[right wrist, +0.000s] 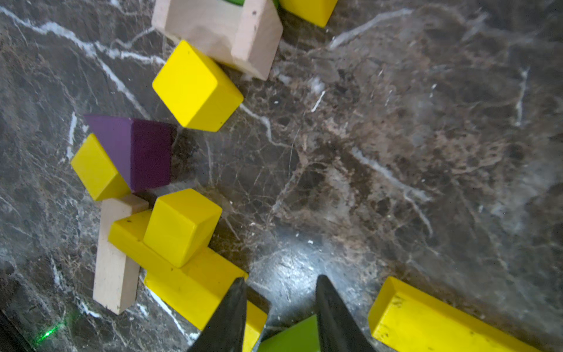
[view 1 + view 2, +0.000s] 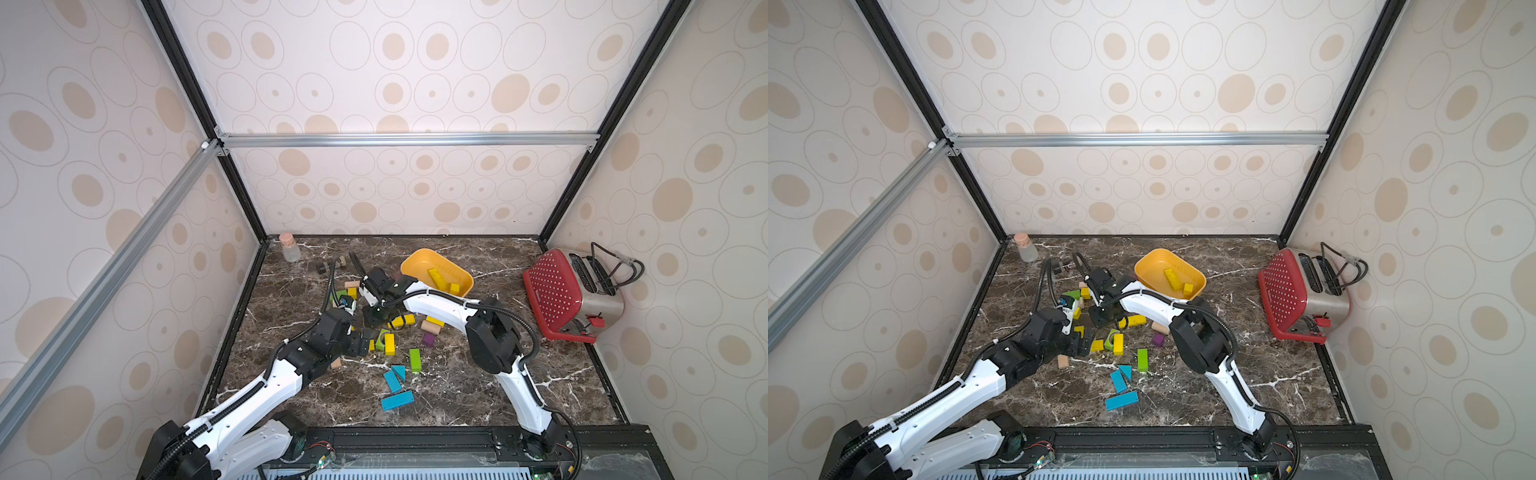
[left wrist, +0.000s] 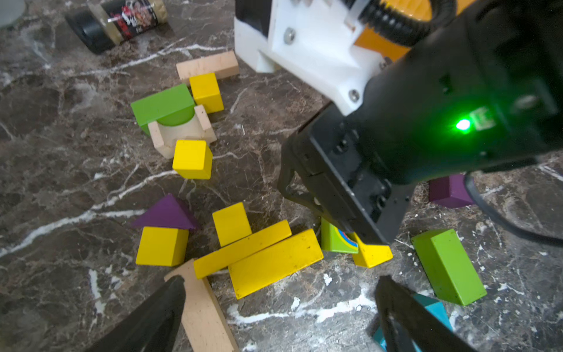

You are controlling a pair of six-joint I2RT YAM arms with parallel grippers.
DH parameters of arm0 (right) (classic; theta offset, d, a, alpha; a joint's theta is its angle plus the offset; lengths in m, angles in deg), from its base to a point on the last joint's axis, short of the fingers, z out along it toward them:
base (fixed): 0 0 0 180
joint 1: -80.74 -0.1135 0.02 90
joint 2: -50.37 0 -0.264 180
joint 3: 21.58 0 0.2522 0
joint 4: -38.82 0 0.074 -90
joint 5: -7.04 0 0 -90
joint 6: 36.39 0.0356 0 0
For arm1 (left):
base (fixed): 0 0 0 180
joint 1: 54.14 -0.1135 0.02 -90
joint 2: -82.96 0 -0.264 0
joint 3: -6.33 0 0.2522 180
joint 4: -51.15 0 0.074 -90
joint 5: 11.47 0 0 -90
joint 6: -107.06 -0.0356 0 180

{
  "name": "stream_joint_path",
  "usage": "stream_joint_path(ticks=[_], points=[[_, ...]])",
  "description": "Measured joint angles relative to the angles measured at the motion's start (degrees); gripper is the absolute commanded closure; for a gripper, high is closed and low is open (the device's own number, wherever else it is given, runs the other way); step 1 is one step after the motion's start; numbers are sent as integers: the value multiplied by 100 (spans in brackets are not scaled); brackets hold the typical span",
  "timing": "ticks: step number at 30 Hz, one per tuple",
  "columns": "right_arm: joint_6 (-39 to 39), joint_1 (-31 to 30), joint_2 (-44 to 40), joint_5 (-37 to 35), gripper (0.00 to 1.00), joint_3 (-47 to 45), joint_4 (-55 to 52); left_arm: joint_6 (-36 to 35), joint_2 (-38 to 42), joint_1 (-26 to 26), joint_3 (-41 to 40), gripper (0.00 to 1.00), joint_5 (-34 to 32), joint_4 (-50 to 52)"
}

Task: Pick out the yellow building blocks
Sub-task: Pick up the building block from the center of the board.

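Several yellow building blocks point(image 3: 192, 158) lie loose on the marble: cubes and two overlapping flat bars point(image 3: 274, 265). More yellow ones point(image 2: 389, 344) lie in the middle of the pile, and two rest in the orange-yellow tub point(image 2: 419, 259). My left gripper point(image 3: 283, 285) is open, low over the table, its fingers either side of the flat bars' near ends. My right gripper point(image 1: 280, 279) points down among the blocks, jaws a narrow gap apart. A lime-green block point(image 1: 292, 335) sits between its fingers and a yellow bar point(image 1: 426, 320) lies beside one finger. Whether the fingers pinch the green block does not show.
Lime-green point(image 2: 414, 359), teal point(image 2: 397, 386), purple point(image 2: 429, 339) and plain wooden point(image 3: 201, 311) blocks are mixed in. A dark jar point(image 3: 115, 21) lies behind the pile, a corked bottle point(image 2: 289, 247) stands at the back left, and a red toaster point(image 2: 557, 291) sits at the right wall.
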Motion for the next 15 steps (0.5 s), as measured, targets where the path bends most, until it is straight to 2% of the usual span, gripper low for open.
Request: stream_joint_path(ticks=[15], points=[[11, -369, 0, -94, 61, 39, -2, 560, 487, 0, -376, 1, -330, 361]])
